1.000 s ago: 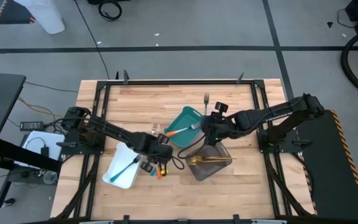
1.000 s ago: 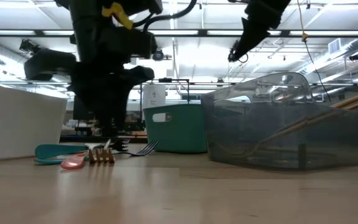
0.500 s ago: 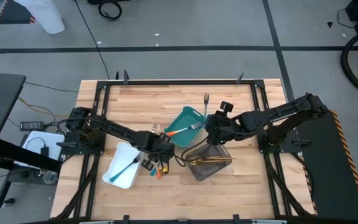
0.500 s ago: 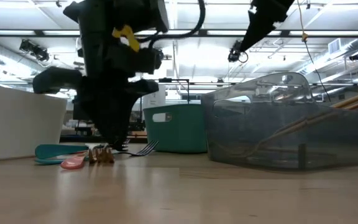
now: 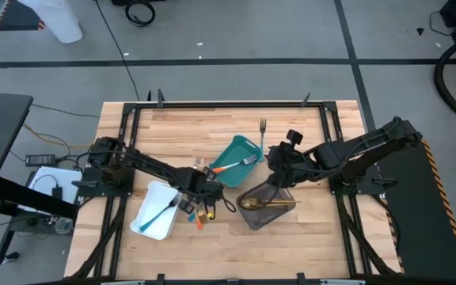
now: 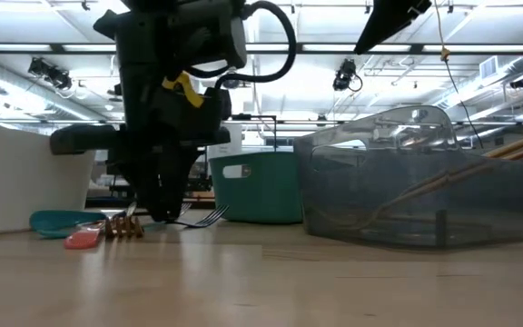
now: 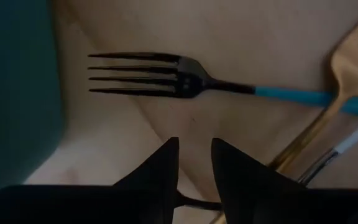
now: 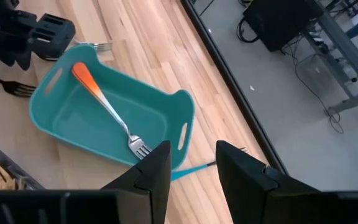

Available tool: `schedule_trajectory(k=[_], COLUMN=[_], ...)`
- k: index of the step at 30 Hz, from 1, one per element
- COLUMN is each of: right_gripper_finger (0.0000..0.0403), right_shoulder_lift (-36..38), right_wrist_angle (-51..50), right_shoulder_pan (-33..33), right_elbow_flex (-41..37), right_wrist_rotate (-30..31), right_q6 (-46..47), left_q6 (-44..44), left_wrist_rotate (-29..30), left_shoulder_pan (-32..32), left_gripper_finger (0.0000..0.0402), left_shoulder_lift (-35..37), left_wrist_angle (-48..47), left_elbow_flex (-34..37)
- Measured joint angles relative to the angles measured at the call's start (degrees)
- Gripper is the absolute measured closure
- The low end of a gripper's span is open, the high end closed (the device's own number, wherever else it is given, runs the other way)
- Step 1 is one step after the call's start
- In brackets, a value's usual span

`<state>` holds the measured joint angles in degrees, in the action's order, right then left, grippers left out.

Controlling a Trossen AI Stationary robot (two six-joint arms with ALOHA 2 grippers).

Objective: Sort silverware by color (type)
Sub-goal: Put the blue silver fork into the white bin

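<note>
Loose silverware lies on the wood between the white tray (image 5: 155, 212) and the grey tray (image 5: 266, 204): a fork with a teal-blue handle (image 7: 179, 78), a gold fork (image 7: 352, 59) and an orange-handled piece (image 5: 199, 223). My left gripper (image 7: 194, 142) points down, low over this pile, open by a narrow gap with nothing between its tips. In the teal tray (image 8: 166, 109) rests one orange-handled fork (image 8: 107, 109). The grey tray holds gold pieces (image 5: 261, 203). My right gripper (image 8: 191, 146) hangs open, high over the teal tray's right side. My left gripper comes at the pile from above. The gold fork's handle (image 7: 297, 149) and a white-handled piece (image 7: 347, 142) run under one finger (image 7: 247, 174). Whether that finger touches them, I cannot tell.
A teal-handled fork (image 5: 165, 210) lies in the white tray. Another fork (image 5: 263, 127) lies on the bare wood beyond the teal tray. A black frame borders the table (image 5: 228, 104). Open wood shows at the far left and along the near edge.
My left gripper has sunk onto the loose pile and rolled a little. The gold fork, the orange-handled piece and a teal piece have slid along the table toward its left. My right gripper has risen and drifted toward the table's right edge.
</note>
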<state>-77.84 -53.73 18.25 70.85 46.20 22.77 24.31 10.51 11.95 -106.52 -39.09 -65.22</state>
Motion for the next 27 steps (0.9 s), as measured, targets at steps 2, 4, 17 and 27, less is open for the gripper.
schedule_trajectory(k=[2, 4, 17, 27], right_gripper_finger=[0.0265, 0.0265, 0.0265, 0.0265], right_shoulder_lift=[0.0, -0.02, -0.03, -0.04], right_wrist_angle=[0.01, 0.01, 0.31, 1.13], right_shoulder_pan=[0.17, 0.17, 0.12, 0.12], right_elbow_flex=[0.0, 0.0, 0.0, 0.0], right_wrist_rotate=[0.15, 0.15, 0.23, 0.23], right_q6=[0.01, 0.14, 0.23, -0.01], left_q6=[-2.16, -5.35, -31.65, -53.18], left_wrist_rotate=[-0.56, -2.96, -13.09, -10.39], left_shoulder_pan=[-0.26, -0.71, -2.51, 0.71], left_gripper_finger=[0.0299, 0.0299, 0.0299, 0.0299], left_shoulder_lift=[0.0, 0.0, 0.02, -0.35], left_wrist_angle=[0.08, -0.07, -3.33, -1.54], left_elbow_flex=[-0.05, -0.05, -4.74, -3.84])
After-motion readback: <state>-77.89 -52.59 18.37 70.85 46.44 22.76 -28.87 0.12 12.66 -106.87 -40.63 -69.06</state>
